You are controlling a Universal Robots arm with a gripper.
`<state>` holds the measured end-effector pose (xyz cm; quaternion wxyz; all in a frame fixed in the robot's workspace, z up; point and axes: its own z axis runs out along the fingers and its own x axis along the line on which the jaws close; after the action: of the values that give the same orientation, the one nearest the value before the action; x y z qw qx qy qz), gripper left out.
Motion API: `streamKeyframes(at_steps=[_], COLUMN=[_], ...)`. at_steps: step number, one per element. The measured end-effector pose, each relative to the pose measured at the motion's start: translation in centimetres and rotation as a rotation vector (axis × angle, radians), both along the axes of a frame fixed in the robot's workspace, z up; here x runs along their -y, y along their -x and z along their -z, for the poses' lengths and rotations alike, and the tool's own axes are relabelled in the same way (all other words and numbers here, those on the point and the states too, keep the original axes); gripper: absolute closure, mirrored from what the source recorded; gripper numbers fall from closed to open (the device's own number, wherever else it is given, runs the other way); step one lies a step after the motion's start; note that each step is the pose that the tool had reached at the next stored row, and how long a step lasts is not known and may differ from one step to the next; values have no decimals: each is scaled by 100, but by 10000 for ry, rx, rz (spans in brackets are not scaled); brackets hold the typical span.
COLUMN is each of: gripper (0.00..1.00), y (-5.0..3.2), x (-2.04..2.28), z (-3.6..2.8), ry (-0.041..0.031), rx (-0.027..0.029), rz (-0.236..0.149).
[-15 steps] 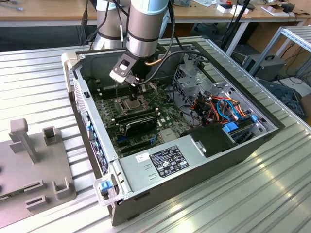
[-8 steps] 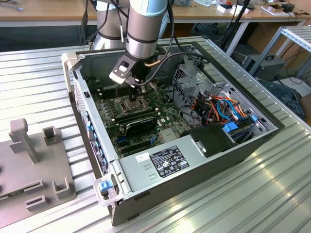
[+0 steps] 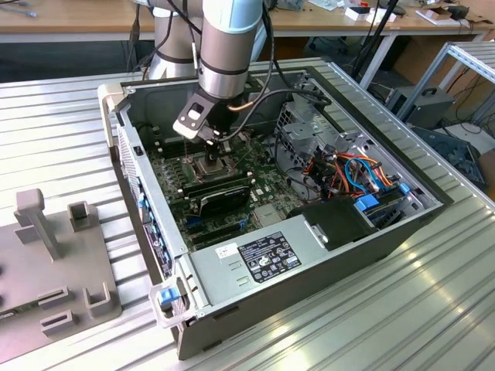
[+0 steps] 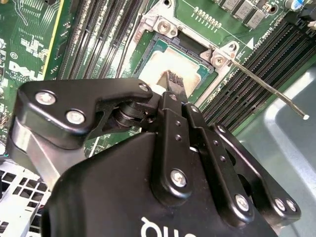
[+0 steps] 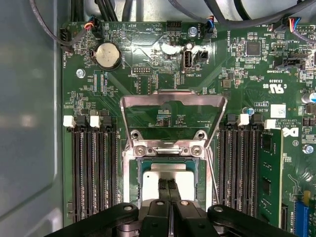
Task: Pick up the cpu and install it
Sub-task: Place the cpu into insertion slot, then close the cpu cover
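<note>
The black two-fingered gripper (image 5: 168,183) has its fingers (image 5: 162,190) pressed together with nothing between them. The tips point down at the middle of the cpu (image 5: 185,178), a small flat square chip with a dull silver-grey top, and appear to touch it. The chip lies flat in the square metal-framed socket (image 5: 129,177) on the green motherboard (image 5: 148,64). The socket's silver load plate (image 5: 173,98) is swung open, away from the chip. In the second wrist view its thin wire lever (image 4: 266,89) stands free. Black memory slots (image 5: 94,168) flank the socket. In the exterior view the gripper (image 3: 213,151) reaches into the open grey computer case (image 3: 348,259).
</note>
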<state>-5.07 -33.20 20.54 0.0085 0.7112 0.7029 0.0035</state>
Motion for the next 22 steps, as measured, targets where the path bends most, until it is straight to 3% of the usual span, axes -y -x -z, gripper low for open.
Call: streamKeyframes(at_steps=[2, 3, 4, 6, 8, 11, 22], gripper=[89, 89, 89, 89, 89, 89, 89], y=[0, 0, 0, 0, -1, 0, 0], x=[0, 0, -1, -1, -1, -1, -1], z=[18, -58, -177, -259, -405, -507, -523], ry=[0, -4, -4, -3, -2, 3, 12], rx=[1, 3, 3, 4, 8, 14, 24], rz=[0, 1, 0, 0, -1, 0, 10])
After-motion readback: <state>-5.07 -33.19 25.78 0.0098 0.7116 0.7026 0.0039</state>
